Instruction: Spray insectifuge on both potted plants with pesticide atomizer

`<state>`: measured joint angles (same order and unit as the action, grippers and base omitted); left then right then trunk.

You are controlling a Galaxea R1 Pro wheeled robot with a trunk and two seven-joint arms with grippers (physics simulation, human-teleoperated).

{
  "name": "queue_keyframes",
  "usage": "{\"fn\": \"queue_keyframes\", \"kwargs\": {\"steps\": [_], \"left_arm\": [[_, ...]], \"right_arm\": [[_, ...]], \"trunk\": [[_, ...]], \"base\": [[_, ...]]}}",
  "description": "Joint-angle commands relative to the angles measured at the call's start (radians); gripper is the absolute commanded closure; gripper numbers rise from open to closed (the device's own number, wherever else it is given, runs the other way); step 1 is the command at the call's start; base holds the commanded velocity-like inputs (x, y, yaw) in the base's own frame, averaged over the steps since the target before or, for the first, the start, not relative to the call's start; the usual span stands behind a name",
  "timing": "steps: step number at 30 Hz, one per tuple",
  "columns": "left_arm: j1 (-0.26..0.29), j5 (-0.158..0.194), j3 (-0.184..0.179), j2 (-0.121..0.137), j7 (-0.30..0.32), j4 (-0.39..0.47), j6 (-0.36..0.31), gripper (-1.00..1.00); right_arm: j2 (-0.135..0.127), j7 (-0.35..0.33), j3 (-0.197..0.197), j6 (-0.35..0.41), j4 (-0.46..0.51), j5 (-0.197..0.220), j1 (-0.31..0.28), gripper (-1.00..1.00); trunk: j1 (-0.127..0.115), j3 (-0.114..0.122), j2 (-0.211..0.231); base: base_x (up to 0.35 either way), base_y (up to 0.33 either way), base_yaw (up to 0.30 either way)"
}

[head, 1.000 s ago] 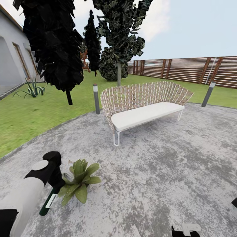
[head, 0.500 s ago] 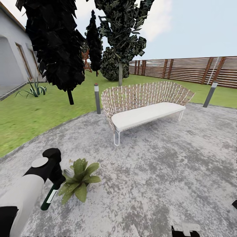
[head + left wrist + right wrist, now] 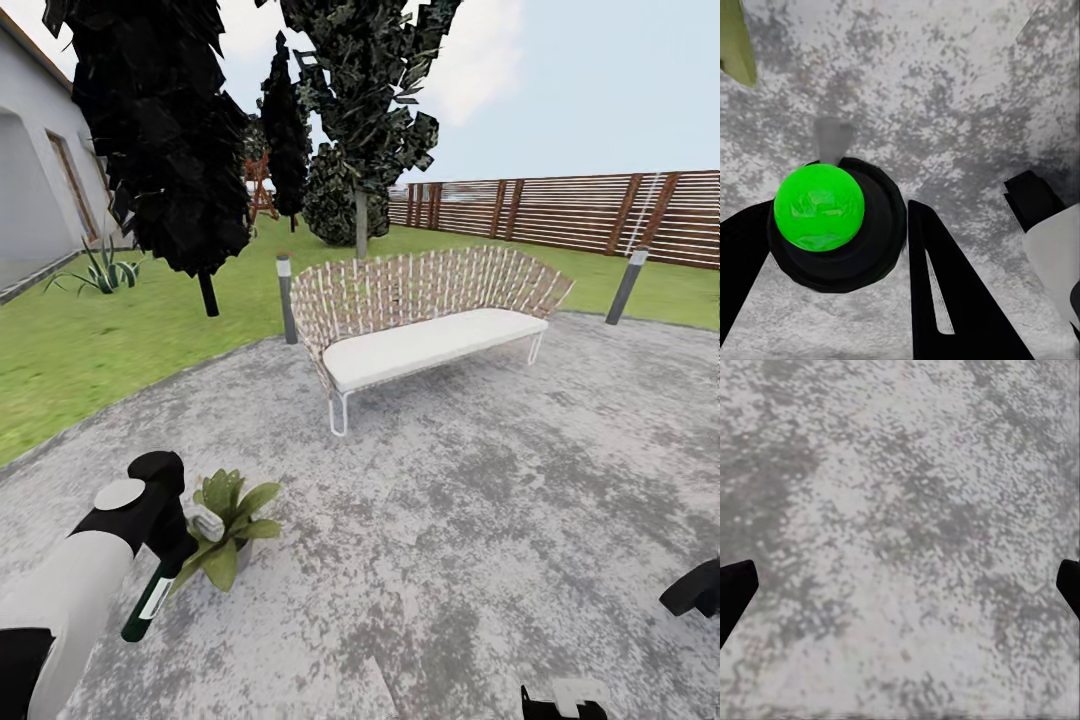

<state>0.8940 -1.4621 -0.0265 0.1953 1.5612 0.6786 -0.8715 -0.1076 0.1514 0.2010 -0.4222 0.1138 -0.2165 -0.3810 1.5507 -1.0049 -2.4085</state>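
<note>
One potted plant (image 3: 228, 520) is sitting on the round grey stone patio (image 3: 470, 520), low in the head view on the robot's left side, its broad green leaves spreading just beside the left arm's wrist. The left tool (image 3: 165, 575) is hanging beside that plant, closed around the pesticide atomizer (image 3: 148, 603), whose dark green body with a pale label is pointing down toward the stone. In the left wrist view the two black fingers (image 3: 945, 300) are flanking the atomizer (image 3: 832, 225); it is appearing end-on as a dark round body with a bright green cap-like face, and a leaf tip (image 3: 736, 45) is showing at the frame edge over the speckled stone. The right tool (image 3: 900, 592) is standing wide, its two dark fingertips (image 3: 733, 596) sitting at opposite edges of the right wrist view with bare stone between them. A woven bench with a white cushion (image 3: 430, 315) is standing further back on the patio, well apart from the plant, with grey bollard lamps (image 3: 287, 298) beside it. Green lawn (image 3: 90, 350), dark trees (image 3: 160, 140), a striped agave (image 3: 100, 270) and the brown slatted fence (image 3: 580, 212) are lying beyond.
</note>
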Motion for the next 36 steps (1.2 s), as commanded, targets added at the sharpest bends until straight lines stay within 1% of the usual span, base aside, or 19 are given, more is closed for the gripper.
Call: {"fn": "queue_keyframes", "kwargs": {"steps": [1,4,6,7,9,12,15,16,19,20,22,23,24,25,28,30,32,34,36], "left_arm": [[0.001,-0.007,-0.003,0.001,0.010,0.001,-0.011,1.00],[-0.003,-0.007,-0.001,0.002,0.010,-0.001,-0.011,1.00],[-0.022,-0.007,0.006,0.006,0.010,-0.001,-0.011,1.00],[-0.039,-0.007,0.016,0.007,0.010,-0.001,-0.011,1.00],[-0.050,-0.006,0.035,0.006,0.010,-0.004,-0.011,1.00],[-0.058,-0.004,0.079,0.003,-0.030,-0.013,-0.011,1.00],[-0.073,-0.003,0.093,-0.005,-0.040,-0.014,-0.011,1.00],[-0.088,-0.003,0.096,-0.012,-0.047,-0.013,-0.012,1.00],[-0.096,-0.001,0.098,-0.028,-0.061,-0.008,-0.013,1.00],[-0.098,0.003,0.099,-0.038,-0.076,-0.007,-0.014,1.00],[-0.100,0.019,0.100,-0.058,-0.130,-0.012,-0.015,1.00],[-0.110,0.054,0.100,-0.070,-0.203,-0.015,-0.015,1.00],[-0.119,0.076,0.100,-0.073,-0.237,-0.016,-0.015,1.00],[-0.130,0.114,0.099,-0.076,-0.284,-0.016,-0.015,1.00],[-0.140,0.188,0.099,-0.078,-0.400,-0.016,-0.015,1.00],[-0.142,0.206,0.099,-0.077,-0.434,-0.016,-0.015,1.00],[-0.144,0.216,0.100,-0.071,-0.452,-0.016,-0.015,1.00],[-0.146,0.219,0.123,-0.067,-0.457,-0.017,-0.014,1.00],[-0.147,0.220,0.160,-0.066,-0.458,-0.017,-0.013,1.00]], "right_arm": [[0.000,0.003,0.006,-0.003,-0.001,-0.011,-0.001,-1.00],[0.000,0.003,0.006,-0.004,0.000,-0.011,-0.001,-1.00],[0.000,0.003,0.006,-0.004,0.000,-0.011,-0.001,-1.00],[0.000,0.003,0.006,-0.004,0.000,-0.011,-0.001,-1.00],[0.000,0.003,0.006,-0.004,0.000,-0.011,-0.001,-1.00],[0.000,0.003,0.006,-0.004,0.000,-0.011,-0.001,-1.00],[0.001,0.003,0.006,-0.004,0.000,-0.011,-0.001,-1.00],[0.001,0.003,0.006,-0.004,0.000,-0.011,-0.001,-1.00],[0.000,0.003,0.006,-0.004,0.000,-0.011,0.000,-1.00],[0.000,0.003,0.006,-0.004,0.000,-0.011,-0.001,-1.00],[0.000,0.003,0.006,-0.004,0.000,-0.011,-0.001,-1.00],[-0.001,0.003,0.006,-0.004,0.000,-0.011,-0.001,-1.00],[-0.001,0.003,0.006,-0.004,0.000,-0.011,-0.001,-1.00],[-0.001,0.003,0.006,-0.004,0.000,-0.011,-0.001,-1.00],[-0.001,0.003,0.006,-0.004,0.000,-0.011,-0.001,-1.00],[-0.001,0.003,0.006,-0.004,0.000,-0.011,0.000,-1.00],[-0.001,0.003,0.006,-0.004,0.000,-0.011,0.000,-1.00],[-0.001,0.003,0.006,-0.004,0.000,-0.011,-0.001,-1.00],[0.000,0.003,0.006,-0.003,-0.001,-0.011,-0.001,-1.00]], "trunk": [[-0.001,-0.001,0.000],[-0.001,-0.001,0.000],[-0.001,-0.001,0.000],[-0.001,-0.001,0.000],[-0.001,-0.001,0.000],[-0.001,-0.001,0.000],[-0.001,-0.001,0.000],[-0.001,-0.001,0.000],[-0.001,-0.001,0.000],[-0.001,-0.001,0.000],[-0.001,-0.001,0.000],[-0.001,-0.001,0.000],[-0.001,-0.001,0.000],[-0.001,-0.001,0.000],[-0.001,-0.001,0.000],[-0.001,-0.001,0.000],[-0.001,-0.001,0.000],[-0.001,-0.001,0.000],[-0.001,-0.001,0.000]], "base": [[-0.144,-0.160,0.000],[-0.063,-0.070,0.000],[-0.018,-0.020,0.000],[-0.005,-0.006,0.086],[-0.003,-0.003,0.177],[-0.001,-0.001,0.252],[0.000,0.000,0.273],[0.000,0.000,0.245],[0.000,0.000,0.114],[0.000,0.000,0.035],[0.000,0.000,0.015],[0.000,0.000,0.005],[0.000,0.000,0.003],[0.000,0.000,0.002],[0.000,0.000,0.000],[0.000,0.000,0.000],[0.000,0.000,0.000],[0.000,0.000,0.000],[0.000,0.000,0.000]]}}
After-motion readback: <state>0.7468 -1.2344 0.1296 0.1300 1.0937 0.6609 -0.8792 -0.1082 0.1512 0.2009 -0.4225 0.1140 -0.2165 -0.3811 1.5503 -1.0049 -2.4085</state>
